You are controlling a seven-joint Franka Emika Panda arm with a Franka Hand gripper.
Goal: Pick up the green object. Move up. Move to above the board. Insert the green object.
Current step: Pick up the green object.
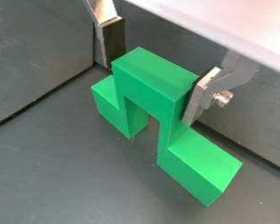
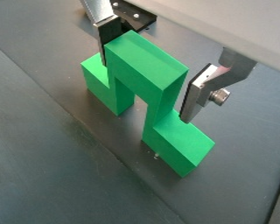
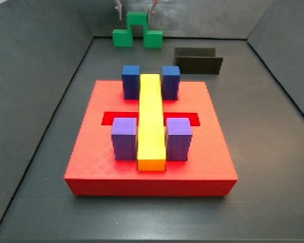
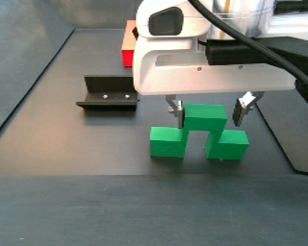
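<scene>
**Entry: claw at the green piece, far end of the floor**

Claw [image 4: 211,109]: we find it low over the dark floor [image 4: 80,144], its two silver fingers [image 1: 202,94] set on either side of the raised middle cube of the green piece [image 4: 200,133]. In both wrist views the finger plates lie against or just beside the cube's opposite faces; they are open and not pressing on it.

Green piece [image 2: 143,87]: an arch of two low cubes joined by a taller middle one. Both low cubes rest on the floor, near its far wall in a side view [image 3: 137,34].

Red board [image 3: 149,142]: a large rectangular slab lying well apart from the green piece. We count two blue blocks [image 3: 130,81] at its far edge, two purple blocks [image 3: 124,139] toward its near edge, and a long yellow bar [image 3: 151,121] running between both pairs across a recessed slot.

Fixture [image 4: 108,92]: a dark L-shaped bracket standing on the floor between the board and the green piece.
</scene>
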